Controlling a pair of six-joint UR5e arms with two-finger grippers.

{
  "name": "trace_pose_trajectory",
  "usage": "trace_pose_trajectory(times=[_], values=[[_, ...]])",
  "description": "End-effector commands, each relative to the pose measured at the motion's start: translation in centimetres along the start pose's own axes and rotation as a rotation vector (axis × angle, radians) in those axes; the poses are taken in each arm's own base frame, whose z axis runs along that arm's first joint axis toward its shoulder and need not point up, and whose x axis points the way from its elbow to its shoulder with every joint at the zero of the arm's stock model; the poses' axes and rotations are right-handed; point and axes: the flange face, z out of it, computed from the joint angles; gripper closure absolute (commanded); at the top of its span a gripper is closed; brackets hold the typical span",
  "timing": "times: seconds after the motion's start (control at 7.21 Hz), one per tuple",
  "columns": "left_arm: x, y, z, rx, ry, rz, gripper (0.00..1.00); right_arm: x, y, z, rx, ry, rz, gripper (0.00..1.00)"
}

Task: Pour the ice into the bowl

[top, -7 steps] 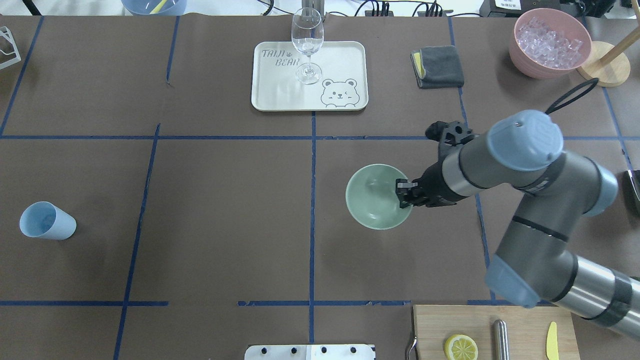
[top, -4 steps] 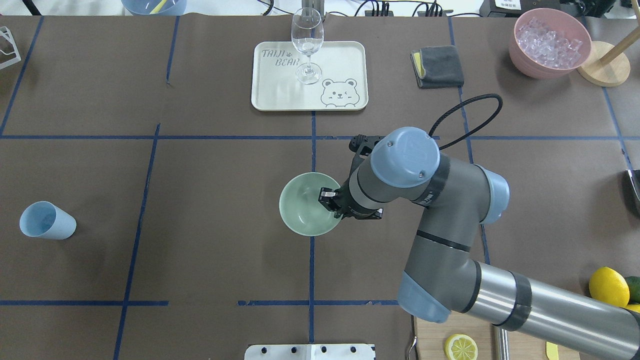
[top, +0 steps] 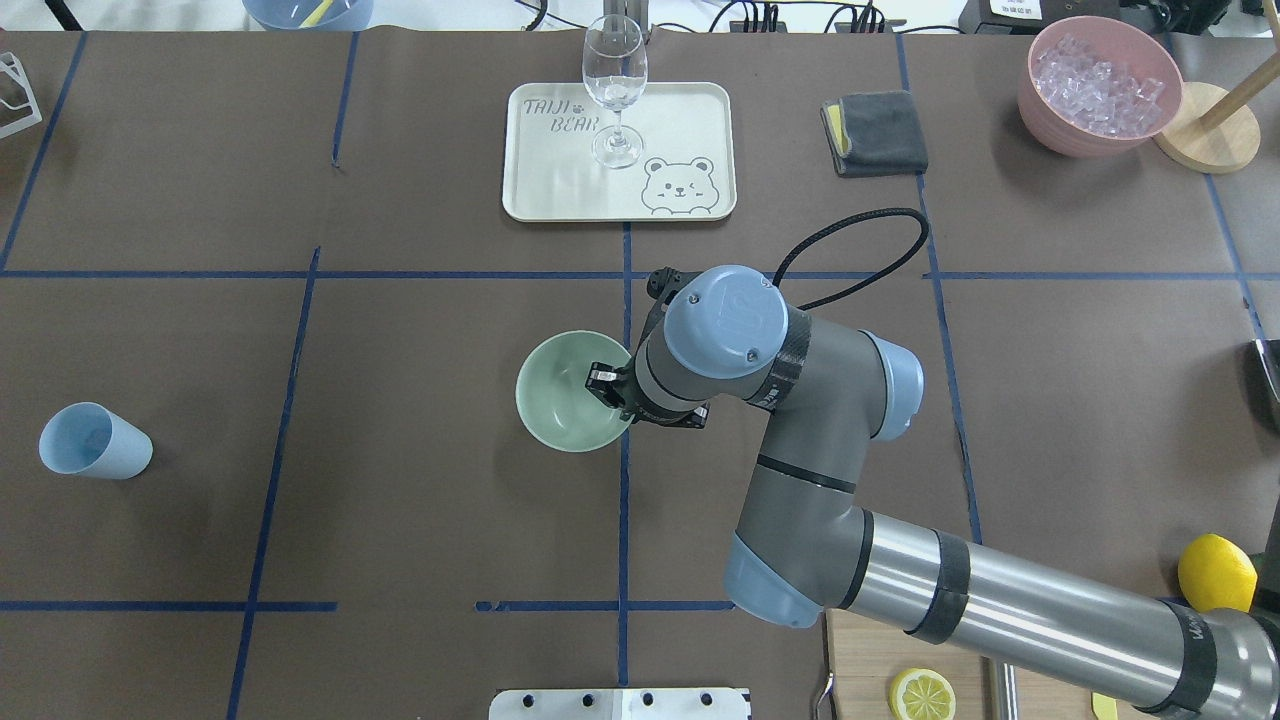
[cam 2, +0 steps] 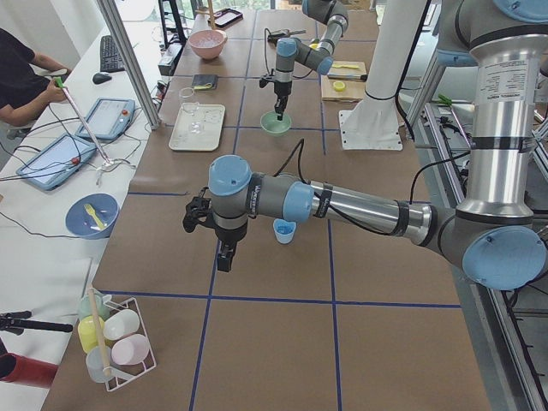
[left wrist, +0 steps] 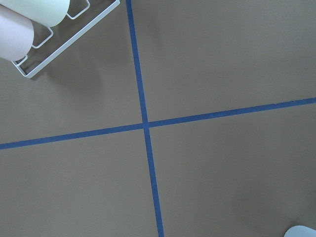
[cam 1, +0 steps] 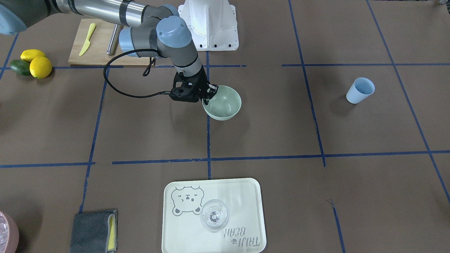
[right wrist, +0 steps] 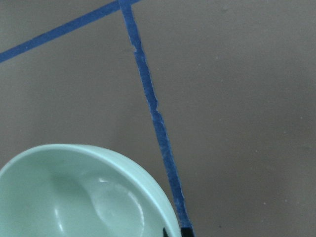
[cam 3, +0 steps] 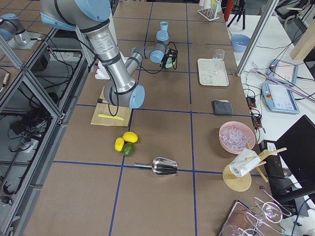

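the right claw (top: 605, 383) is pinching the right-hand rim of the bowl (top: 565, 395), one finger inside and one outside. the bowl sits mid-worktop (top: 400, 520), just beside the blue centre tape line, and it is empty. whether it rests on the worktop or hangs just above it, i cannot tell. the ice (top: 1098, 80) is heaped in the pink bowl (top: 1060, 138) at the far right corner, well apart from it.

the likely trouble is the one-sided grip. with only a bit of smooth rim held, the bowl could swing, tip or slip out if moved briskly or set down unevenly.

the bowl's mouth faces up. being round, it has no long axis, and its centre axis stands about upright.

the left claw (cam 2: 223, 257) hangs over the worktop near the blue cup (cam 2: 283, 231). i cannot tell whether it is spread or pressed together.
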Motion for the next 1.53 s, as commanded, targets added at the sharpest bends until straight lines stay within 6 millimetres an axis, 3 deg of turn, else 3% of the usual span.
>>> trace_pose_trajectory(times=[0.0,0.42,0.55,0.69,0.83,0.97,1.11,1.25,1.39], values=[[0.0,0.0,0.0,-0.001,0.001,-0.001,0.0,-0.6,0.4,0.5,-0.003,-0.003,0.013,1.0],[0.0,0.0,0.0,0.0,0.001,0.0,0.0,-2.5,0.9,1.7,-0.017,-0.043,0.111,1.0],[0.0,0.0,0.0,-0.001,0.0,-0.001,0.0,-2.4,0.9,1.8,-0.018,-0.041,0.136,0.9],[0.0,0.0,0.0,0.0,0.001,0.0,0.0,-2.3,0.7,2.4,-0.014,-0.03,0.152,0.01],[0.1,0.0,0.1,-0.001,0.002,0.003,0.0,-2.7,0.6,1.6,-0.022,-0.046,0.157,0.0],[0.3,0.0,0.2,-0.002,0.016,0.01,0.0,-3.3,-0.1,-1.0,-0.031,-0.085,0.155,0.0],[1.4,-0.2,0.7,-0.012,0.076,0.021,0.0,-1.2,-2.8,-4.6,-0.081,-0.103,0.175,0.0],[4.2,-0.6,2.9,-0.034,0.109,0.092,0.0,3.4,-7.4,-9.7,-0.121,-0.126,0.211,0.0],[6.8,-0.9,4.2,-0.043,0.128,0.087,0.0,9.1,-11.0,-13.7,-0.109,-0.135,0.231,0.0]])
